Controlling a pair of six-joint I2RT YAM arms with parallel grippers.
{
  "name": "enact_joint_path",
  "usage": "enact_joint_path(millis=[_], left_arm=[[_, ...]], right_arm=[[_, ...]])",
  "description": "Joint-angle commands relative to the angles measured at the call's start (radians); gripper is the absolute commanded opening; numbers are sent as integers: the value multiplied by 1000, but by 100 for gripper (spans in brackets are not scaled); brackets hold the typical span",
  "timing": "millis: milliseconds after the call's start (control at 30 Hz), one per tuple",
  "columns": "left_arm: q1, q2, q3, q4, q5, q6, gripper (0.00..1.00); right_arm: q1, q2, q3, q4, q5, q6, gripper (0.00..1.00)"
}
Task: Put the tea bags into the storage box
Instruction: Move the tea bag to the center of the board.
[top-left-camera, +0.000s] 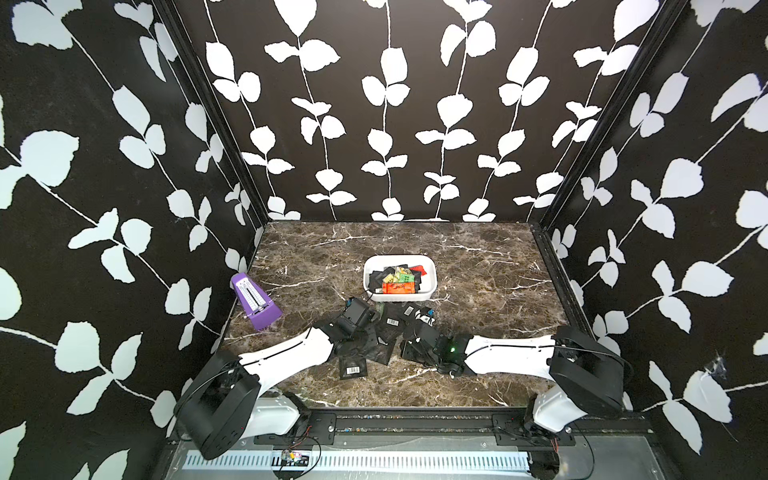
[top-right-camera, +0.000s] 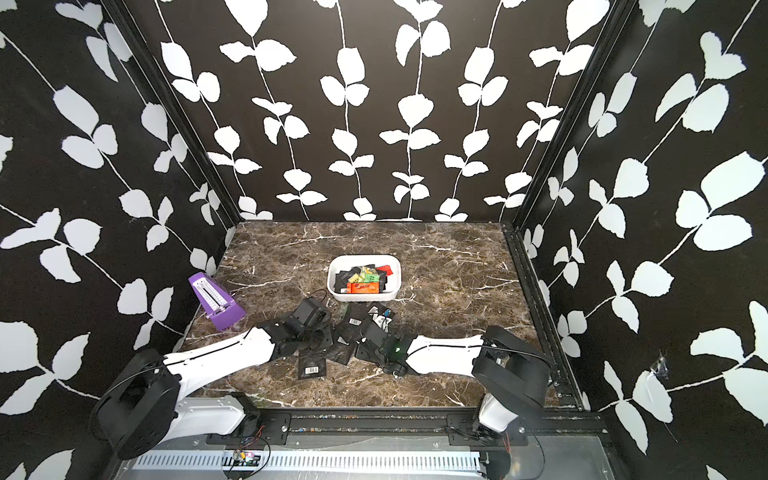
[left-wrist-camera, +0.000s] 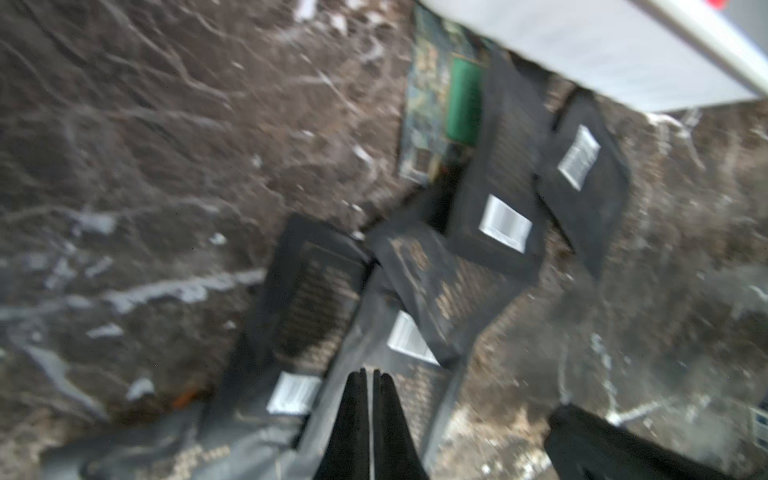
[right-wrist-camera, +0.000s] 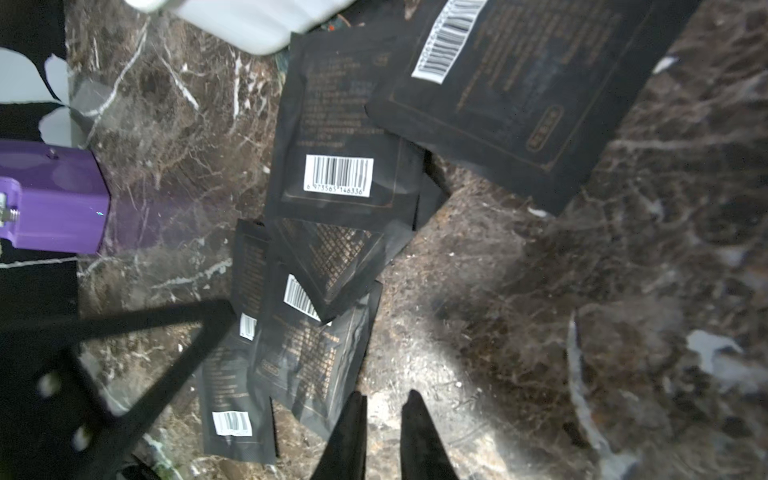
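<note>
The white storage box (top-left-camera: 399, 297) (top-right-camera: 361, 296) sits mid-table and holds several tea bags, with an orange one (top-left-camera: 398, 287) on top. Several black tea bags with barcode labels (top-left-camera: 392, 322) (right-wrist-camera: 340, 166) lie loose in front of it, between my two arms. A green-printed tea bag (left-wrist-camera: 436, 104) lies against the box wall (left-wrist-camera: 582, 50). My left gripper (left-wrist-camera: 370, 372) is shut, its tips low over a black tea bag (left-wrist-camera: 411, 345); the blurred view hides whether it pinches it. My right gripper (right-wrist-camera: 386, 395) stands slightly open over bare marble, one finger at the edge of a black tea bag (right-wrist-camera: 307, 365).
A purple metronome (top-left-camera: 255, 303) (right-wrist-camera: 54, 199) stands at the table's left edge, near the left arm (top-left-camera: 291, 353). The right arm (top-left-camera: 507, 357) reaches in from the right. Patterned walls close three sides. One tea bag (top-left-camera: 353, 369) lies nearest the front.
</note>
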Motion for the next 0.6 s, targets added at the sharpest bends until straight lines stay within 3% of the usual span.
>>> enact_joint_path(millis=[0,167,333,567], left_arm=[[36,38,30,15,2,40,0],[40,73,-2,76,60,15,0],[40,80,-34,84,39,4,0],[39,116,-67,117,90,-3,0]], right_arm=[[6,29,-13,24,1,3,22],[5,39,-5,23,3,2,26],[5,56,7,24,3,2,36],[5,81,18,29,2,5,39]])
